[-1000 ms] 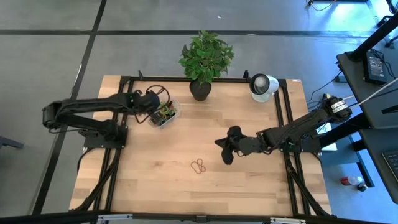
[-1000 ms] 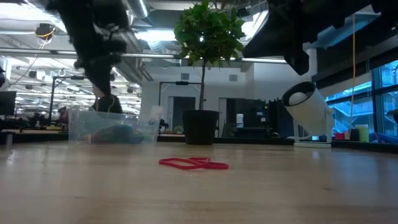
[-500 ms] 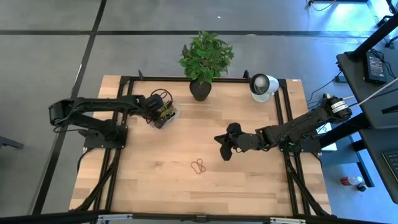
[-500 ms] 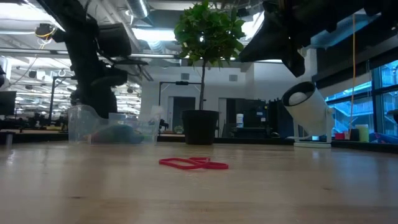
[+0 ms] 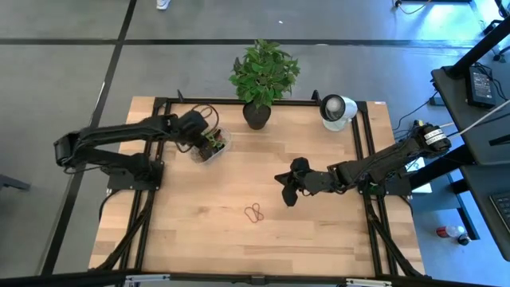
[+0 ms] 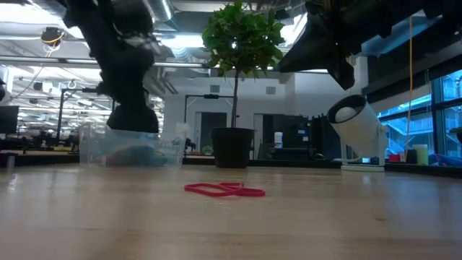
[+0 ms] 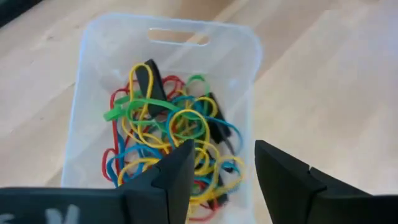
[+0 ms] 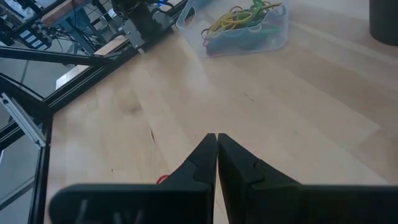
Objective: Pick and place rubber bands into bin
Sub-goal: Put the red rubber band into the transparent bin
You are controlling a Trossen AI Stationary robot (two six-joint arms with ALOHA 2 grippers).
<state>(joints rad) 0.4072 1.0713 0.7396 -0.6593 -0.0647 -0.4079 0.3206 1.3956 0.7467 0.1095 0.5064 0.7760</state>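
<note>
The bin (image 7: 168, 37) is a clear plastic tub at the table's far left (image 5: 215, 147), and it holds several rubber bands (image 7: 165, 127) in red, yellow, green and blue. My left gripper (image 7: 224, 177) hangs open just above the bin (image 6: 130, 150), pointing down, with nothing between its fingers. One twisted red rubber band lies flat on the wood near the table's middle (image 6: 224, 190). My right gripper (image 8: 216, 138) is shut and held above the table (image 5: 285, 194), to the right of and a little beyond that band.
A black pot with a green plant (image 5: 256, 114) stands at the far edge's middle, and a white round object (image 5: 337, 109) stands at the far right. Bare wood lies between the bin and the red band and along the near edge.
My left gripper has opened above the bin. Its wrist swung a little away from the table's left edge and back, and turned as it went. The red band on the table and my right gripper have kept still.
</note>
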